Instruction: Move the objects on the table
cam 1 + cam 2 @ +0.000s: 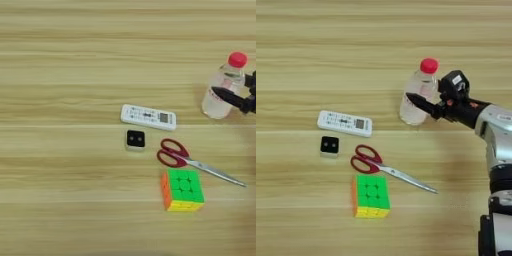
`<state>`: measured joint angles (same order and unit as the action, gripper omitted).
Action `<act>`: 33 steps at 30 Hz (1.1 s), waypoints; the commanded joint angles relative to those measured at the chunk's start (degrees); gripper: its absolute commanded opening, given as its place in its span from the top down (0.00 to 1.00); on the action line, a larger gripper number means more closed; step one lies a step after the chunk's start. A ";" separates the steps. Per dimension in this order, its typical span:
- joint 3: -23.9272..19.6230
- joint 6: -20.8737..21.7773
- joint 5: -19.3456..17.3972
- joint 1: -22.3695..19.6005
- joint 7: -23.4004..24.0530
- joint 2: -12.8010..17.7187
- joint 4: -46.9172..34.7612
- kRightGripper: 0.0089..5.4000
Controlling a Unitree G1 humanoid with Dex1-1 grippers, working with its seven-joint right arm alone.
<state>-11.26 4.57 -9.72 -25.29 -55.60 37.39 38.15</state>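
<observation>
End effector [423, 101] fingers straddle the bottle [415, 100] (red cap), at the cube's [372, 195] 1 o'clock.

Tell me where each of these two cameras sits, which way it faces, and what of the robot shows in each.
Left eye view: on the robot's head, looking down on the table; only the tip of the right gripper shows at the right edge, by the bottle.
Right eye view: same head, reaching further right; the gripper and silver forearm show.
Shared: bottle, remote control, small box, scissors, puzzle cube.
</observation>
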 commanded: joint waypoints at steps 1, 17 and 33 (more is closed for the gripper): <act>-0.42 4.19 0.01 -5.64 1.14 1.97 0.07 0.41; 1.21 7.11 0.25 -6.52 0.30 1.21 4.50 0.18; -1.15 8.41 -1.35 -8.79 2.14 1.43 2.25 0.01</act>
<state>-10.93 11.59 -10.04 -28.88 -55.39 36.15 43.99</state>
